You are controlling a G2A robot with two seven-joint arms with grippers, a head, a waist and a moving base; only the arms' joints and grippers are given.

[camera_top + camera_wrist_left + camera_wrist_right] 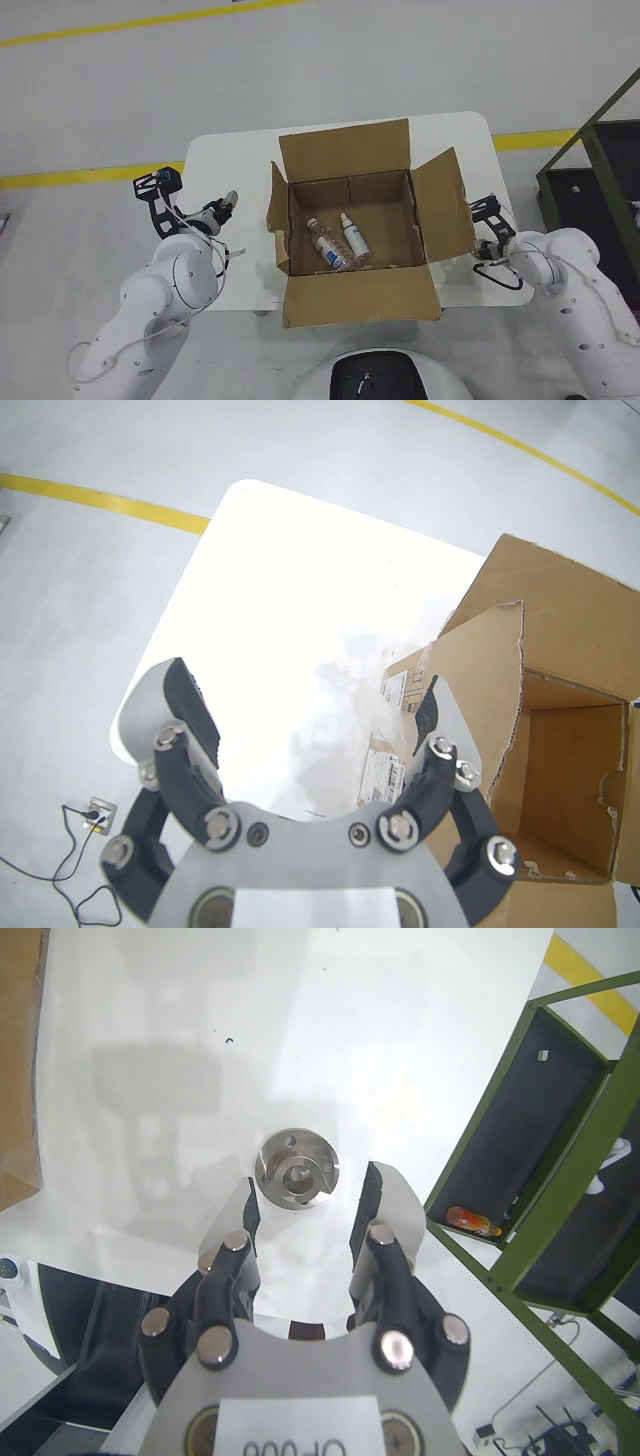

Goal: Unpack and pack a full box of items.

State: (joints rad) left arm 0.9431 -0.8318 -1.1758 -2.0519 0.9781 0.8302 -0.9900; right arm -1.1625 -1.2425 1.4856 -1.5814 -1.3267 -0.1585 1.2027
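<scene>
Box point(350, 188) sits in the middle of the table point(230, 150), flaps splayed out. Two items lie on its floor: clear bottle point(328, 250) and white spray bottle point(354, 238), side by side and about touching. Both are on their sides, long axes running near-to-far, caps toward the far wall and tipped a bit left. The pair sits slightly left of box centre.

L gripper point(305, 680) hangs over bare table left of the box, fingers spread wide, nothing in them. R gripper point(311, 1176) hangs over the table right of the box, fingers also apart & empty. A metal flange point(295, 1173) lies flat on the table right under the gap.

Key relation: the bottles are inboard of both arms, i.e. right of L and left of R. L looks marginally nearer, esp. to the clear bottle, but it's close. Gripping across a bottle's width prob. needs the fingers set left-right.

Views: top view looks into the box & gives the bottles' lie. R wrist view gives the flange under the fingers. L wrist view gives crumpled clear film point(350, 695) on the table against the box's left wall.
</scene>
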